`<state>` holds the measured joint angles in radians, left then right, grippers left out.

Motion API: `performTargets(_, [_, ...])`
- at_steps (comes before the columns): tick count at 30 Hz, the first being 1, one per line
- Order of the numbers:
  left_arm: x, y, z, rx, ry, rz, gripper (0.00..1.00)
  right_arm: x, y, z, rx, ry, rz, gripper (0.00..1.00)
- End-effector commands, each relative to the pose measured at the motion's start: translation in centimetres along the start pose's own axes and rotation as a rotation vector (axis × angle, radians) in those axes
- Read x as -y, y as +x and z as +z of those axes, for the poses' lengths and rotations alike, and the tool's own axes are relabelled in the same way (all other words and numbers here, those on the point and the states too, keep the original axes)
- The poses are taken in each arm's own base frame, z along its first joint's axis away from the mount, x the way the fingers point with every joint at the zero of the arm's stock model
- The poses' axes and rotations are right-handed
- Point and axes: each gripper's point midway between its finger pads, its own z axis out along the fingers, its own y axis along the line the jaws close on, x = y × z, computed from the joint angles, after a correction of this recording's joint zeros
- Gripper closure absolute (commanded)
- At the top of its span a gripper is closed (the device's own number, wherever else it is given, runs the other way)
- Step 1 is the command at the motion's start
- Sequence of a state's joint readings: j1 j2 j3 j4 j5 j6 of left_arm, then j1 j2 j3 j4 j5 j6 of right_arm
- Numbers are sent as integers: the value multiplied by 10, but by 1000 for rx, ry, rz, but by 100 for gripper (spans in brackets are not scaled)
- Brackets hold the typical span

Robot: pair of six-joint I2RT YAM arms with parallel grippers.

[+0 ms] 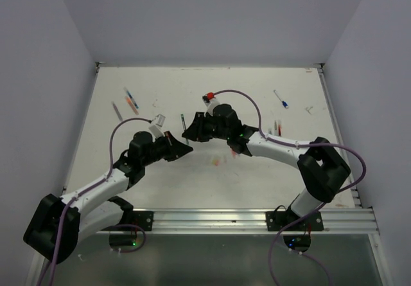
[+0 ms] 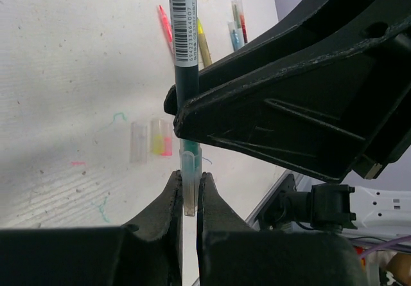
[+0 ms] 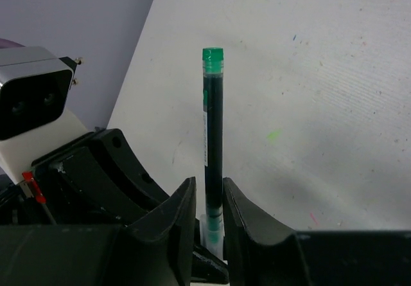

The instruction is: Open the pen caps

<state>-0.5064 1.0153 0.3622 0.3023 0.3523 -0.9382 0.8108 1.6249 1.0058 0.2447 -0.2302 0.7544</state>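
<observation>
A dark green pen (image 2: 183, 35) with a barcode label is between both grippers above the middle of the table. My left gripper (image 2: 188, 178) is shut on its clear pen cap (image 2: 191, 160), which still sits over the green tip. My right gripper (image 3: 209, 189) is part open around the pen body (image 3: 213, 119) just above the cap (image 3: 212, 233). In the top view the left gripper (image 1: 182, 148) and the right gripper (image 1: 191, 132) meet tip to tip. Loose caps, clear (image 2: 138, 142) and yellow-pink (image 2: 160, 137), lie on the table below.
More pens lie on the white table (image 1: 257, 170): a red-blue pair (image 1: 130, 98) and a grey one (image 1: 115, 110) at the far left, a blue one (image 1: 280, 98) and several (image 1: 277, 127) at the right. Walls close in three sides.
</observation>
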Motion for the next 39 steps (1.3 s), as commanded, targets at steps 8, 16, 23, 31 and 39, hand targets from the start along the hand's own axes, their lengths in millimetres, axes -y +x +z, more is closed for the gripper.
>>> performTargets(8, [15,-2,5,-57,51,135,100,-12,-2,12,-35,-54,-53,100])
performTargets(16, [-60,-32,-4,48,-514,124,100,37,-22,-18,113,620,-272,100])
performTargets(23, [-33,-23,5,43,-394,279,100,30,-20,-13,83,639,-287,100])
performTargets(31, [40,-7,-6,59,82,430,100,-8,-22,0,9,73,-188,100])
performTargets(39, [77,9,-21,16,303,469,100,-23,-39,-30,56,-178,-165,100])
